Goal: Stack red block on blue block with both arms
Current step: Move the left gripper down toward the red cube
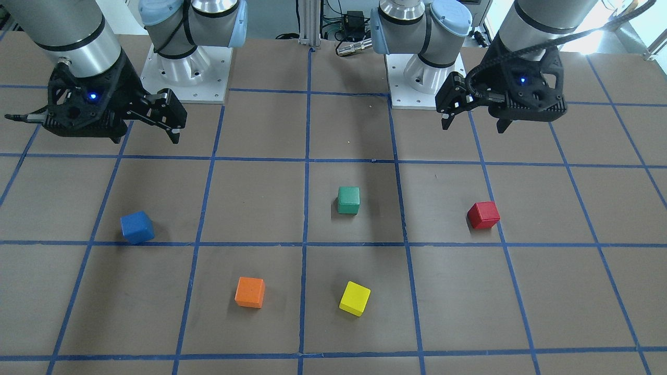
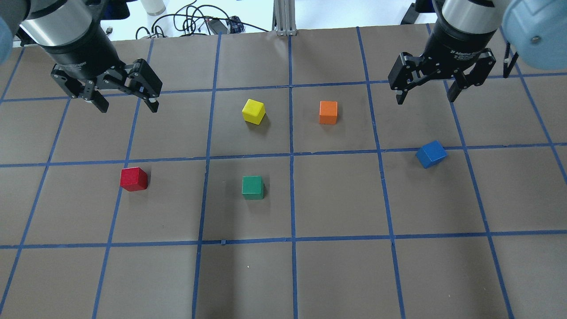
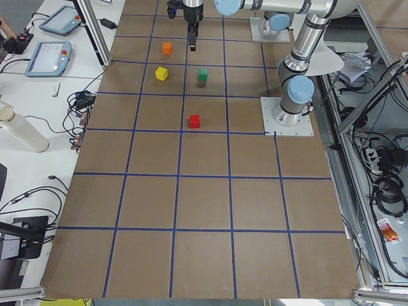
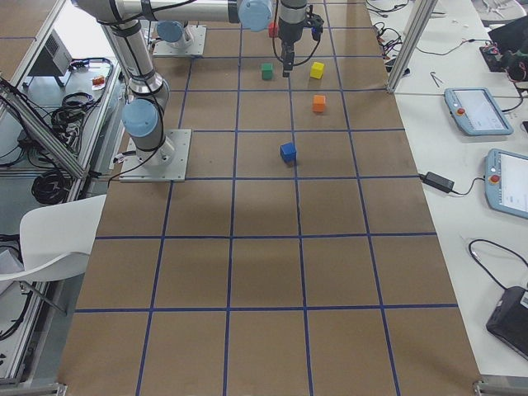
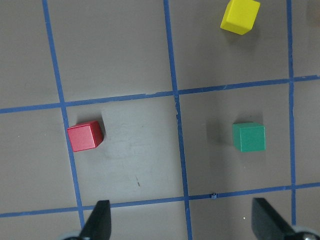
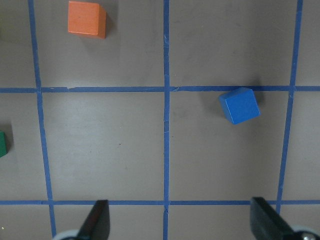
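- Progress: by my read, nothing is done yet. Both cubes sit on the table (image 2: pixel 336 204), unstacked and well apart.
- red block (image 2: pixel 133 179): flat on the table in the left arm's half, next to a blue tape line (image 2: pixel 118 199). Nothing is touching it. In the left wrist view it lies ahead of the fingers and off to one side, not between them.
- blue block (image 2: pixel 431 153): flat on the table in the right arm's half, just beside a tape line and twisted relative to the grid. Nothing is on top of it.
- left gripper (image 2: pixel 128 104): fingers spread apart and empty, raised above the table, on the base side of the red block.
- right gripper (image 2: pixel 426 95): fingers spread apart and empty, raised, on the base side of the blue block.
- Distractors: green cube (image 2: pixel 253 187), yellow cube (image 2: pixel 254 111) and orange cube (image 2: pixel 328 112) sit in the middle, between the two task cubes.
- Left to do (judgement): everything. Line up on red, descend, grasp, lift, carry it across, place it on blue, release.
- Likely split: the left arm takes red, since it's on that side. The right arm's part can't be told from this.
- Watch: the blue block's twist means red needs a matching rotation to sit flush.
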Action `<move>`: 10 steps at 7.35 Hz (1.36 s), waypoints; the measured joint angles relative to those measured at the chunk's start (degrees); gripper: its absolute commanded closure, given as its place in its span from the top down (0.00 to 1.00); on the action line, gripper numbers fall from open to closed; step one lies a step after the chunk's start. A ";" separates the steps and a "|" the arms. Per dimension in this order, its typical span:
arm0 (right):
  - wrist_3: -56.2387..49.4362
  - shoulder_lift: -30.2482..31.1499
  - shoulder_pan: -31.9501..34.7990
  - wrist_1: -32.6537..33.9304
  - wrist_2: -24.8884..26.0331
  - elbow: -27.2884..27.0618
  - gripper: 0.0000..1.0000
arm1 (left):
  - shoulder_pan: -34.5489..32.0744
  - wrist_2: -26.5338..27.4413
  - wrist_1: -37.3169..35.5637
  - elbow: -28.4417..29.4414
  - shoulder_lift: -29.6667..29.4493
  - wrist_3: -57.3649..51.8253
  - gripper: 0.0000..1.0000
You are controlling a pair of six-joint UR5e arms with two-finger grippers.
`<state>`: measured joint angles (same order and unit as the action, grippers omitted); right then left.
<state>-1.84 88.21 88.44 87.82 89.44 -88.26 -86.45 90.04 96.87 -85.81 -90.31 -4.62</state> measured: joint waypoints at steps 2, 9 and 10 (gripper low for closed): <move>0.01 0.16 -0.01 0.02 0.08 0.01 1.00 | -0.42 0.15 0.29 0.28 -0.14 2.12 1.00; -0.38 0.20 -0.06 0.30 0.73 -0.03 1.00 | 1.36 1.12 -4.61 -0.84 -2.75 -5.78 1.00; -0.53 0.21 -0.03 0.33 0.84 -0.06 1.00 | 3.31 1.26 -5.20 -1.35 -4.54 -7.37 1.00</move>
<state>-2.37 88.42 88.40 88.15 90.29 -88.32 -83.14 91.30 91.67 -87.16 -94.85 -11.98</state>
